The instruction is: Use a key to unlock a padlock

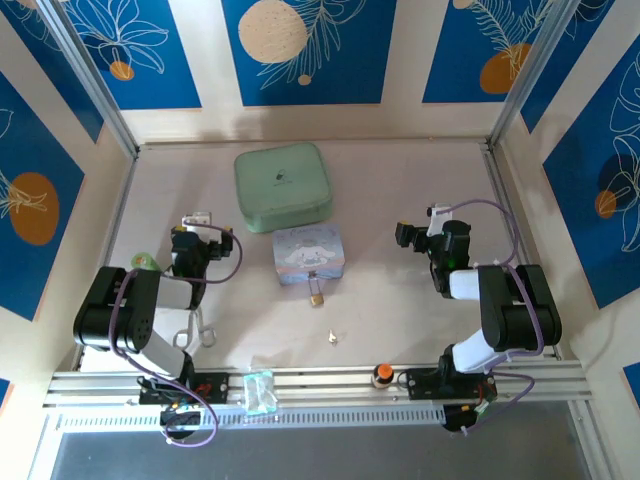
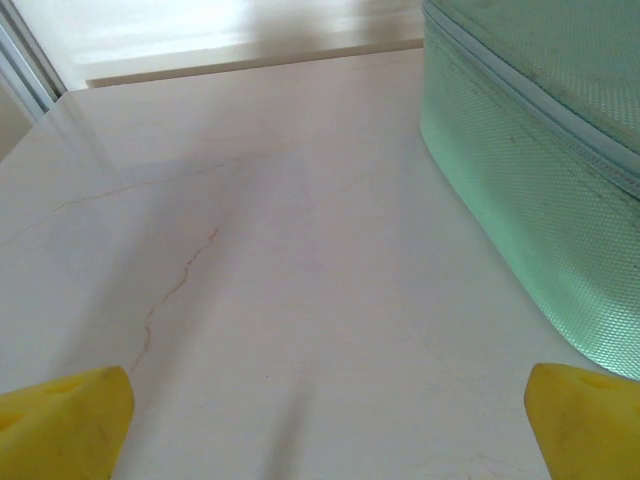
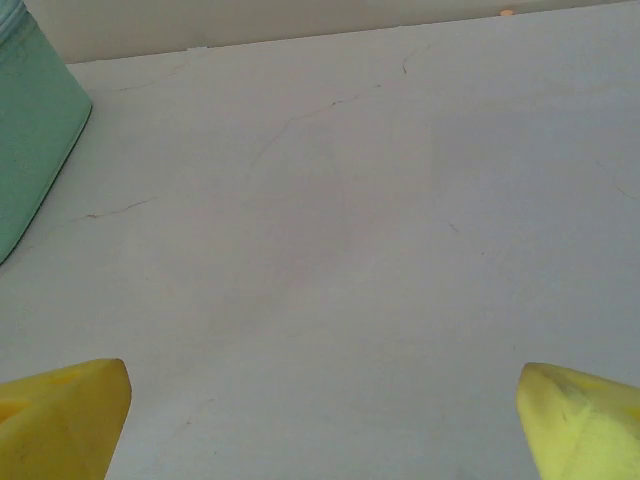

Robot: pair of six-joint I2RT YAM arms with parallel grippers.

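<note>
From above, the padlock [image 1: 316, 297] lies on the table [image 1: 400, 170] just at the near side of the cartoon box [image 1: 309, 252]. It sits between the two sets of fingers and nearer the robot than both. The key [image 1: 333, 338] lies apart from it, closer again to the arm bases. The left fingers [image 1: 198, 220] hang to the left of the box and the right fingers [image 1: 408, 236] well off to its right; neither touches padlock or key. Whether the shackle is shut is too small to tell, but with the key lying loose on the table, the unlocking looks not yet begun. In the left wrist view, the left fingers [image 2: 62, 425] stand wide apart with bare table between them and the green case [image 2: 540, 150] ahead on their right. In the right wrist view, the right fingers [image 3: 575, 420] are likewise spread wide and empty, with a corner of the green case ahead on their left. By this showing, every step is left: pick up the key, steady the padlock, insert the key and turn it.
</note>
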